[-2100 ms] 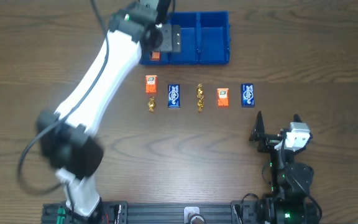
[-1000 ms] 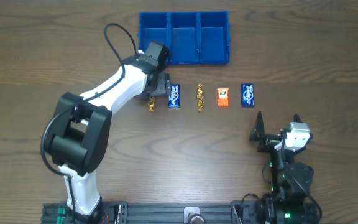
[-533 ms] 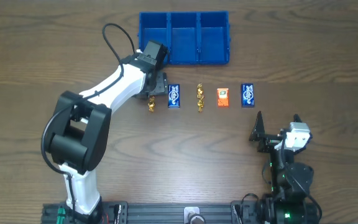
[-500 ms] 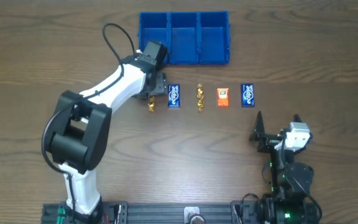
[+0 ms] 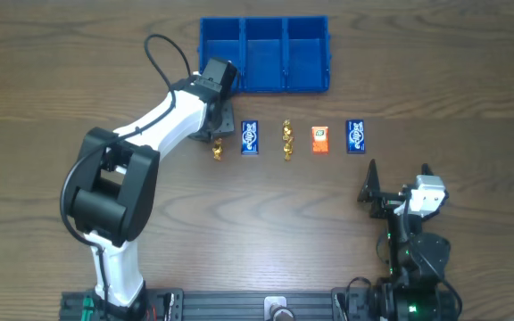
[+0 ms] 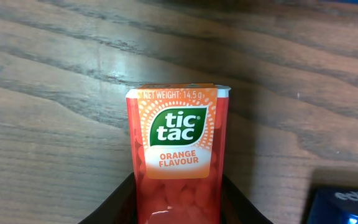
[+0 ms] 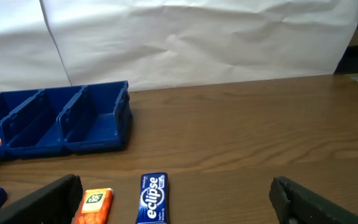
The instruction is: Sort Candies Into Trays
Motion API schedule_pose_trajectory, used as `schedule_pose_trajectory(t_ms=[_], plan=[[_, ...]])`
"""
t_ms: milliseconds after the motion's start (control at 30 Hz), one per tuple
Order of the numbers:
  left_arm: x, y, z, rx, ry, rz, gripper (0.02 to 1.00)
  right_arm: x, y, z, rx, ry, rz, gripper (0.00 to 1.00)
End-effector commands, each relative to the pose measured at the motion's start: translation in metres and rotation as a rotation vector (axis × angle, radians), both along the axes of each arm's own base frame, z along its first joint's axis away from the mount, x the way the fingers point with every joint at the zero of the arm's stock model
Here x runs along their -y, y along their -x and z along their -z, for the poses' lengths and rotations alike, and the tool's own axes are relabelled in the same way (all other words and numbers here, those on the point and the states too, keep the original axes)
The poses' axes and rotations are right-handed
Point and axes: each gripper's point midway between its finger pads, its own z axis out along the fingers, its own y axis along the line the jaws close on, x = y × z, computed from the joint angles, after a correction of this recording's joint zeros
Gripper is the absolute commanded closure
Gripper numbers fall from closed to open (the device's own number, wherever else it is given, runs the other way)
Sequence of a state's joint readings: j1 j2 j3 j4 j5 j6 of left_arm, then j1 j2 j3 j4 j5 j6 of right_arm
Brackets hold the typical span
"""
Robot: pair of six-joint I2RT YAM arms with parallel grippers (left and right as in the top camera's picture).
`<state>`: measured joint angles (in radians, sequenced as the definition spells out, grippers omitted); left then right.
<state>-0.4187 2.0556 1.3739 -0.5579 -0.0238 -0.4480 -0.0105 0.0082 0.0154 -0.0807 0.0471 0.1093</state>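
My left hand (image 5: 219,125) is clamped on an orange candy box (image 6: 179,155), one finger (image 6: 114,208) against each long side, just in front of the left compartment of the blue tray (image 5: 264,87). In front of the tray, a row lies on the tabletop (image 5: 435,71): a gold candy (image 5: 218,150), a blue pack (image 5: 250,136), two more gold candies end to end, a second orange box (image 5: 319,139) and a second blue pack (image 5: 356,135). My right hand (image 5: 398,183) sits well apart from the tray, spread wide and holding nothing.
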Motion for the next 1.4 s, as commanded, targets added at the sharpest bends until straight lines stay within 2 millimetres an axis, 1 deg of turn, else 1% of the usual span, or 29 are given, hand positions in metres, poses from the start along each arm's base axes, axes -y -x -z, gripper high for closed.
schedule_pose_trajectory(t_ms=[33, 67, 133, 233, 267, 300, 333, 400, 433, 500, 567, 633, 733, 867, 933, 1067, 1167, 1200, 1233, 1267, 1300, 1333, 1400], plan=[[0.017, -0.019, -0.025, 0.044, 0.066, 0.011, 0.763, -0.002, 0.000, 0.002, -0.002, 0.009, -0.009, 0.001], [0.020, -0.022, -0.036, 0.062, 0.072, 0.016, 0.766, -0.002, 0.000, 0.002, -0.002, 0.009, -0.009, 0.001], [0.026, -0.029, -0.064, 0.112, 0.072, 0.022, 0.768, -0.002, 0.000, 0.002, -0.002, 0.009, -0.009, 0.001], [0.033, -0.041, -0.116, 0.218, 0.061, 0.032, 0.772, -0.002, 0.000, 0.002, -0.002, 0.009, -0.009, 0.001], [0.036, -0.048, -0.137, 0.266, 0.062, 0.046, 0.770, -0.002, 0.000, 0.002, -0.002, 0.009, -0.009, 0.001], [0.038, -0.053, -0.150, 0.294, 0.065, 0.052, 0.770, -0.002, 0.000, 0.002, -0.002, 0.009, -0.009, 0.001], [0.042, -0.061, -0.168, 0.336, 0.074, 0.066, 0.770, -0.002, 0.000, 0.002, -0.002, 0.009, -0.009, 0.001], [0.042, -0.076, -0.190, 0.394, 0.078, 0.070, 0.766, -0.002, 0.000, 0.002, -0.002, 0.009, -0.009, 0.001], [0.038, -0.081, -0.195, 0.409, 0.073, 0.057, 0.766, -0.002, 0.000, 0.002, -0.002, 0.009, -0.009, 0.001], [0.033, -0.090, -0.200, 0.425, 0.071, 0.048, 0.763, -0.002, 0.000, 0.002, -0.002, 0.009, -0.009, 0.001], [0.025, -0.100, -0.196, 0.423, 0.065, 0.030, 0.763, -0.002, 0.000, 0.002, -0.002, 0.009, -0.010, 0.001], [0.020, -0.107, -0.185, 0.404, 0.063, 0.022, 0.766, -0.002, 0.000, 0.002, -0.002, 0.009, -0.009, 0.001], [0.015, -0.115, -0.159, 0.355, 0.062, 0.018, 0.763, -0.002, 0.000, 0.002, -0.002, 0.009, -0.009, 0.001], [0.014, -0.123, -0.127, 0.306, 0.059, 0.025, 0.761, -0.002, 0.000, 0.002, -0.002, 0.009, -0.009, 0.001], [0.015, -0.125, -0.118, 0.298, 0.055, 0.026, 0.755, -0.002, 0.000, 0.002, -0.002, 0.009, -0.009, 0.001], [0.016, -0.127, -0.109, 0.289, 0.051, 0.029, 0.739, -0.002, 0.000, 0.002, -0.002, 0.009, -0.009, 0.001], [0.016, -0.127, -0.110, 0.291, 0.049, 0.035, 0.687, -0.002, 0.000, 0.002, -0.002, 0.009, -0.009, 0.001], [0.016, -0.127, -0.110, 0.290, 0.048, 0.035, 0.606, -0.002, 0.000, 0.002, -0.002, 0.009, -0.009, 0.001], [0.016, -0.127, -0.110, 0.290, 0.048, 0.035, 0.500, -0.002, 0.000, 0.002, -0.002, 0.009, -0.009, 0.001], [0.016, -0.127, -0.109, 0.289, 0.048, 0.035, 0.356, -0.002, 0.000, 0.002, -0.002, 0.009, -0.009, 0.001], [0.016, -0.127, -0.109, 0.289, 0.048, 0.035, 0.246, -0.002, 0.000, 0.002, -0.002, 0.009, -0.009, 0.001], [0.016, -0.127, -0.110, 0.290, 0.048, 0.035, 0.084, -0.002, 0.000, 0.002, -0.002, 0.009, -0.009, 0.001], [0.017, -0.127, -0.110, 0.291, 0.049, 0.036, 0.018, -0.002, 0.000, 0.002, -0.002, 0.009, -0.009, 0.001]])
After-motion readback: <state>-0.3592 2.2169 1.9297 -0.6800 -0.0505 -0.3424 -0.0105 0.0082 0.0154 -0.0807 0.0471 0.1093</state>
